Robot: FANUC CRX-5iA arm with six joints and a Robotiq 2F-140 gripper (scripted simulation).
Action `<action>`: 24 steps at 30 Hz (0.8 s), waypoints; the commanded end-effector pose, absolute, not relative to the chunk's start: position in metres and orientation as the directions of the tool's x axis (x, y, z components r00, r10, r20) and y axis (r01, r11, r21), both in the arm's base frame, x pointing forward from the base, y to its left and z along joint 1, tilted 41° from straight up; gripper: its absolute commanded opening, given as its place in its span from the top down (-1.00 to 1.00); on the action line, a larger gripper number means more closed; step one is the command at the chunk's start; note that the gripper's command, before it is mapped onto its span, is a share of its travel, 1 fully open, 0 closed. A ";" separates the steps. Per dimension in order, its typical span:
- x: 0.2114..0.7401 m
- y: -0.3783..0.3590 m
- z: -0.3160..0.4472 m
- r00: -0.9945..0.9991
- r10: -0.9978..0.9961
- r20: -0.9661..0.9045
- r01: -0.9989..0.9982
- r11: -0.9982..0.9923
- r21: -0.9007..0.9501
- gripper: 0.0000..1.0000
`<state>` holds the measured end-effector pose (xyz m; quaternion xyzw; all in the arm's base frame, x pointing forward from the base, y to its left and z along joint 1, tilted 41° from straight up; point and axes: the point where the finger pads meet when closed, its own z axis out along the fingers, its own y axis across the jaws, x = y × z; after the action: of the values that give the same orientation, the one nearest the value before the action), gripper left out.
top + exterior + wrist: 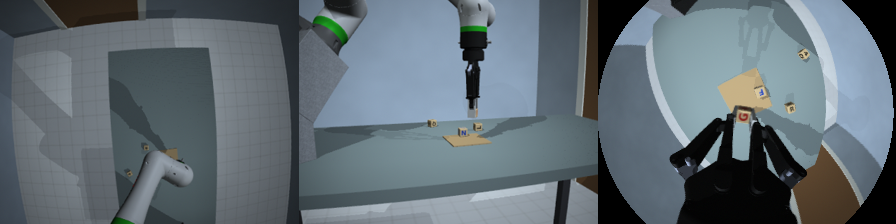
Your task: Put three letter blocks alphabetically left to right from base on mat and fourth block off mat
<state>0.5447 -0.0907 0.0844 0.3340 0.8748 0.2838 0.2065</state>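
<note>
From where I stand, a tan mat (171, 153) (467, 141) (736, 90) lies flat on the grey-green desk (169, 88) (405, 165) (683, 55), and one block (462, 132) (760, 92) sits on it near an edge, a blue F on top and a blue N on one side. Above the mat, well off the desk, the claw (472, 112) (743, 111) is clamped on a block with a red G (743, 116). Two more blocks lie off the mat on the desk: one nearer to it (146, 148) (478, 127) (790, 107), the other farther away (129, 173) (432, 123) (803, 54). The arm (144, 190) (473, 17) throws a long shadow over the desk. Around it spreads a pale tiled floor (247, 106) (440, 208), with bluish walls (422, 70) and a brown door (102, 12) (592, 88) beyond.
</note>
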 end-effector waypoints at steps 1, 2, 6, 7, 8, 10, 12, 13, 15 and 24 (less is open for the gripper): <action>0.536 -0.096 0.097 -0.692 0.701 -0.171 0.467 0.615 0.635 0.68; 0.536 -0.096 0.097 -0.692 0.701 -0.171 0.467 0.615 0.635 0.68; 0.536 -0.096 0.097 -0.692 0.701 -0.171 0.467 0.615 0.635 0.68; 0.536 -0.096 0.097 -0.692 0.701 -0.171 0.467 0.615 0.635 0.68; 0.536 -0.096 0.097 -0.692 0.701 -0.171 0.467 0.615 0.635 0.68; 0.536 -0.096 0.097 -0.692 0.701 -0.171 0.467 0.615 0.635 0.68; 0.536 -0.096 0.097 -0.692 0.701 -0.172 0.467 0.616 0.635 0.68; 0.535 -0.096 0.097 -0.693 0.700 -0.173 0.465 0.618 0.635 0.68; 0.535 -0.096 0.097 -0.702 0.688 -0.186 0.451 0.631 0.631 0.68; 0.533 -0.094 0.097 -0.792 0.510 -0.336 0.263 0.782 0.565 0.68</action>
<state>0.5342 -0.0949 0.0971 0.2647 0.8993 0.2642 0.2267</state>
